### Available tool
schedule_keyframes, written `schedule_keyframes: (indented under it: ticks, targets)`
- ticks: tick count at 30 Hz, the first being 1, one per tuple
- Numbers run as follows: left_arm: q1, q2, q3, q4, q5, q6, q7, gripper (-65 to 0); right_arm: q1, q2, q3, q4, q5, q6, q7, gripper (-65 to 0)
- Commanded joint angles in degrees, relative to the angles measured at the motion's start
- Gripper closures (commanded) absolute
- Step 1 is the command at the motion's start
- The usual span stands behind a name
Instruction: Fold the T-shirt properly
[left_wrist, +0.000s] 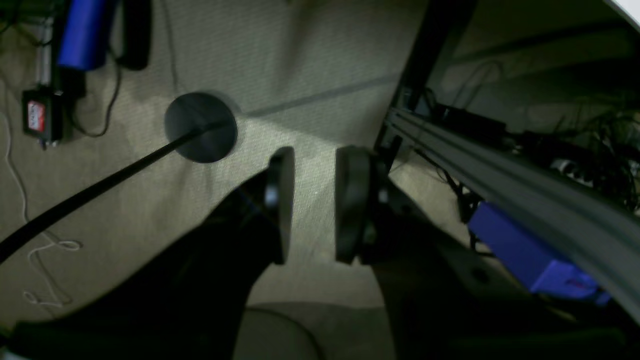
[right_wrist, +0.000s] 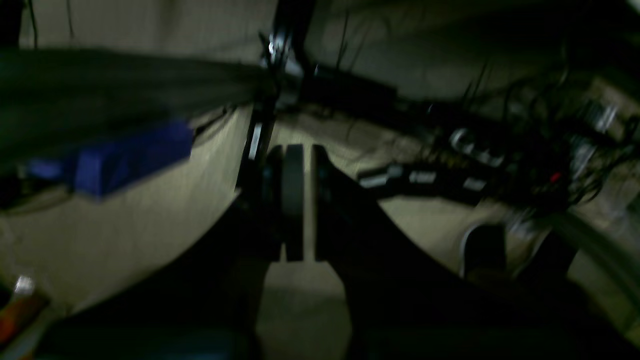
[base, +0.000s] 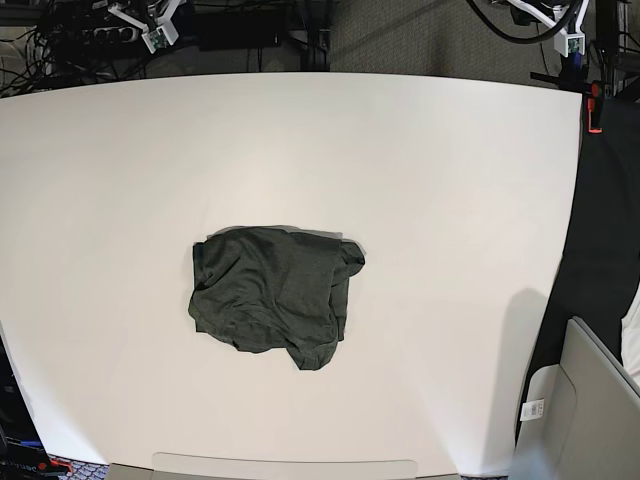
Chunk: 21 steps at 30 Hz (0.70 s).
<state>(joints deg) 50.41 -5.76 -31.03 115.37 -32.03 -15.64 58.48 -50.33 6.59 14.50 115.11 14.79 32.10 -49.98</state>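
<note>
Worktop (base: 450, 200): broad, white, matte, filling most of the base view, its far edge curving; a soft shadow is lying on it near its right side.

Room: grey carpeted floor (left_wrist: 310, 55) showing in both wrist views. A round black stand base (left_wrist: 201, 127) with a black pole is sitting on the carpet. An aluminium frame rail (left_wrist: 525, 185) is crossing the left wrist view, with a blue block (left_wrist: 525, 255) under it. Tangled cables and power strips (base: 110, 30) are lying beyond the worktop's far edge.

T-shirt (base: 270, 295): dark heathered olive green, gathered into a compact, roughly square bundle, lying a little left of the worktop's centre and toward the near edge. Its surface is creasing; one lobe is sticking out at the lower right and a hemmed fold is showing along the upper right corner. Nothing is touching it.

Left claw (left_wrist: 312, 205): spread, nothing between the pads, pointing at the floor beside the worktop.

Right claw (right_wrist: 306, 200): pressed nearly together, only a thin slit showing, holding nothing; view blurred and dim.
</note>
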Motion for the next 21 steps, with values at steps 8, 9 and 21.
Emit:
schedule_keyframes:
  ticks: [8, 9, 21]
  targets:
    - [0.62, -0.26, 9.44, -6.14, -0.01, -0.41, -0.24, -13.2, 2.19, 0.57, -0.30, -6.49, -10.00, 0.12, 0.61, -1.3]
    - [-0.17, -0.26, 10.06, -7.55, -0.01, -0.41, -0.24, -13.2, 3.34, 0.57, -0.30, -8.69, -10.17, 0.12, 0.44, -1.3]
    - [-12.30, -1.49, 17.27, -36.47, 0.08, -0.32, -7.18, -13.2, 16.17, 0.84, -6.63, -36.38, -14.21, -1.99, 6.94, -1.3]
